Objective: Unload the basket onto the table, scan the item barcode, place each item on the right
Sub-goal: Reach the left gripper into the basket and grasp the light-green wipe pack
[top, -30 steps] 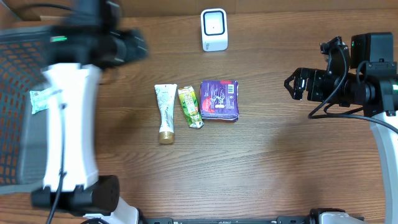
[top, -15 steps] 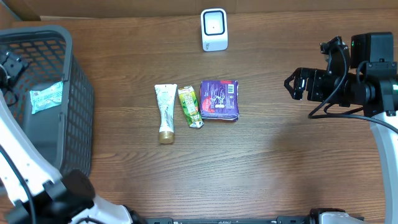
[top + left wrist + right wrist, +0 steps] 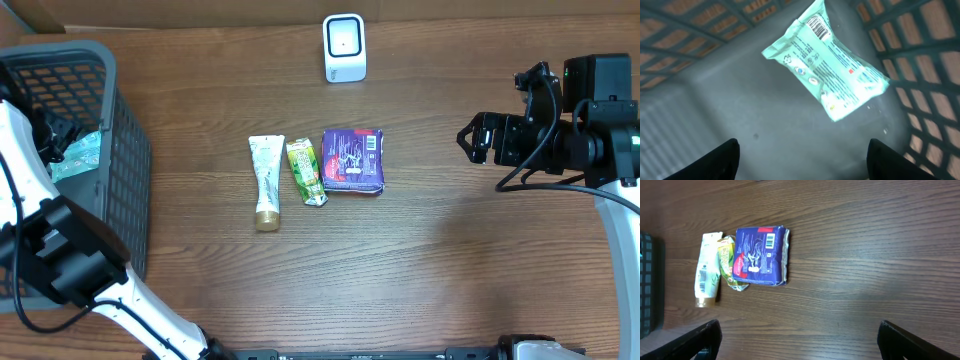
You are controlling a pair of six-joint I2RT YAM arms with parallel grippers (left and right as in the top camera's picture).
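On the table's middle lie a white tube (image 3: 266,180), a green packet (image 3: 306,171) and a purple packet (image 3: 352,160); its barcode faces up. A white scanner (image 3: 344,47) stands at the back edge. A mint-green packet (image 3: 827,60) lies barcode up on the floor of the dark basket (image 3: 112,120). My left gripper (image 3: 802,161) hangs inside the basket just short of this packet, open, with nothing between its fingers. At the far right my right gripper (image 3: 478,138) hovers open, well away from the purple packet (image 3: 761,255).
The basket's mesh walls (image 3: 920,75) close in around the left gripper. The left arm's white link (image 3: 25,170) arches over the basket's left side. In the right wrist view the tube (image 3: 707,272) and the basket's edge (image 3: 647,280) show at the left.
The left arm has swung out from above the basket and table edge, and its gripper now sits low inside the basket by the mint-green packet. The right arm has not moved.
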